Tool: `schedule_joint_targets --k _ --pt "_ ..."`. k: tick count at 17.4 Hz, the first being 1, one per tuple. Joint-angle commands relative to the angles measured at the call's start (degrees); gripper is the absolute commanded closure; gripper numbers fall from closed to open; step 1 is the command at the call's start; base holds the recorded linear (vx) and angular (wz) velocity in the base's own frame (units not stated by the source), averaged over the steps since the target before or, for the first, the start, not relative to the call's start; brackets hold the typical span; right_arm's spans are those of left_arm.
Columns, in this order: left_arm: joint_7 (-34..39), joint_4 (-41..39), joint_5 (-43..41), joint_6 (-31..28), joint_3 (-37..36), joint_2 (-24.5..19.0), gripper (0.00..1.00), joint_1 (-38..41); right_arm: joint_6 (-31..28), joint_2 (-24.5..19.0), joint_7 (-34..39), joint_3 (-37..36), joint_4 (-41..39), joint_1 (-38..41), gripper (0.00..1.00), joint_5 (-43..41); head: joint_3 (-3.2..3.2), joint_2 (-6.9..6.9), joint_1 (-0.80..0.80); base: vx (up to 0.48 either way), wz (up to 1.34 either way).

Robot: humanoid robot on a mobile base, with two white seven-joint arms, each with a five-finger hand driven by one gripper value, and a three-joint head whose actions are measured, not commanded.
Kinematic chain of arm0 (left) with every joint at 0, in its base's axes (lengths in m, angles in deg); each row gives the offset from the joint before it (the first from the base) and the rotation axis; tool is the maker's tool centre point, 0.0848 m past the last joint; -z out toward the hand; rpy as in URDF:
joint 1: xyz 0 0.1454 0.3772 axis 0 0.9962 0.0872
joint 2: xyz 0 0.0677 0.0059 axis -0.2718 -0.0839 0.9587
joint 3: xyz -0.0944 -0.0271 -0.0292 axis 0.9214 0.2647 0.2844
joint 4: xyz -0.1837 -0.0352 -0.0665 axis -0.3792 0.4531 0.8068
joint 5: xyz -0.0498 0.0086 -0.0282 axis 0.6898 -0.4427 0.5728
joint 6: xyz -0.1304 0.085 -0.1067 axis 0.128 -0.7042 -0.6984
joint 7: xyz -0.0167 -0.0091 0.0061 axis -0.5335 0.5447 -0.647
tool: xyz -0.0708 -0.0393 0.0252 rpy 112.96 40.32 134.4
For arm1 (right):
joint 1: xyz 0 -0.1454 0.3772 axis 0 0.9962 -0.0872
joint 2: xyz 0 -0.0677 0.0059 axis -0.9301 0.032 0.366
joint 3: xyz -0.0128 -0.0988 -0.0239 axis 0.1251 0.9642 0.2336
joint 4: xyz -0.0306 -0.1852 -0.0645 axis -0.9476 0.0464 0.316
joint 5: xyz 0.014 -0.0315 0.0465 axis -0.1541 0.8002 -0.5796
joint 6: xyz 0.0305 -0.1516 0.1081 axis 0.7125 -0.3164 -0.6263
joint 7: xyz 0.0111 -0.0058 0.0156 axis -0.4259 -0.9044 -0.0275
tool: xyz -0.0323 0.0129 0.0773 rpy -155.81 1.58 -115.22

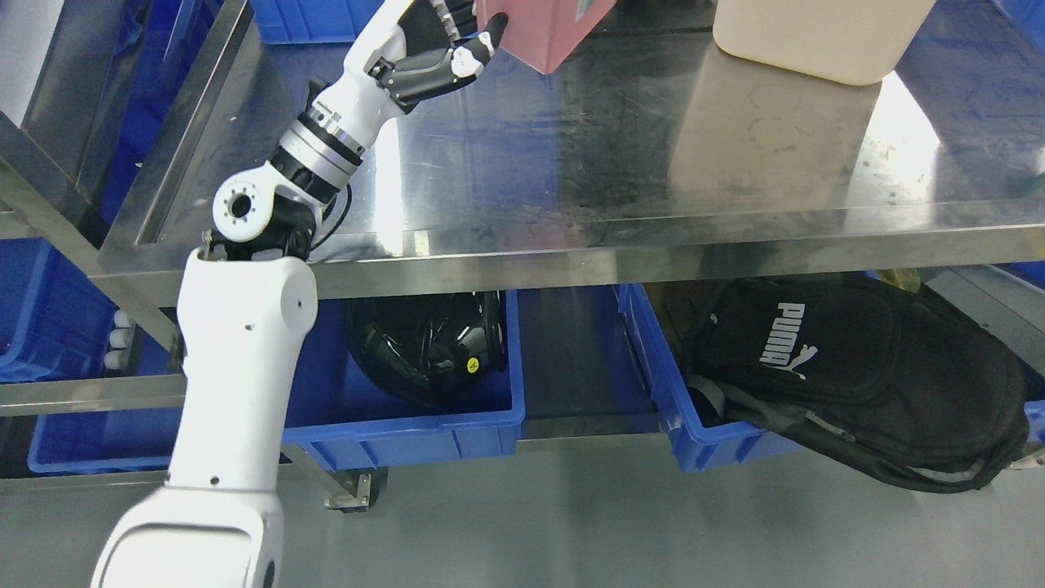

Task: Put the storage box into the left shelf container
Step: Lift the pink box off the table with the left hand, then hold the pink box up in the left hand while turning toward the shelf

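- One head view only: the left hand [445, 49] has its fingers curled against the pink storage box [543, 28], at the steel shelf's [571, 163] far edge, partly cropped.
- Box looks rigid, light, smooth-walled plastic; gripping across a corner risks slipping, so the rim seems safer.
- Blue container [424, 433] sits lower left.

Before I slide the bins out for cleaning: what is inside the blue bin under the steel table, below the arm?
A black helmet with a small yellow sticker lies in the blue bin. The bin's left part is hidden behind the left arm.
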Motion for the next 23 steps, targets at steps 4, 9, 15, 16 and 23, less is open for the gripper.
schedule_joint_targets --k 4,9,15,16,23 --pt "18.2 -24.8 3.5 9.6 -14.0 -0.6 0.96 18.7 0.0 1.0 0.1 -0.3 -1.0 0.5 0.0 0.1 0.0 0.0 0.0 -0.007 0.31" --pt "17.5 -26.6 3.5 11.1 -14.8 -0.6 0.96 25.2 0.0 1.0 0.1 -0.3 -1.0 0.5 0.0 0.1 0.0 0.0 0.0 -0.027 0.59" --pt "17.4 -26.7 3.5 13.5 -9.8 -0.6 0.96 30.2 0.0 1.0 0.1 -0.3 -1.0 0.5 0.0 0.1 0.0 0.01 0.0 -0.034 0.85" --pt "17.4 -26.7 3.5 13.6 -8.8 -0.6 0.96 31.2 0.0 1.0 0.1 -0.3 -1.0 0.5 0.0 0.1 0.0 0.01 0.0 0.033 1.11" --pt "17.4 -26.7 3.5 16.6 -6.8 -0.6 0.95 36.9 0.0 1.0 0.1 -0.3 -1.0 0.5 0.0 0.1 0.0 0.03 0.0 0.087 0.94"
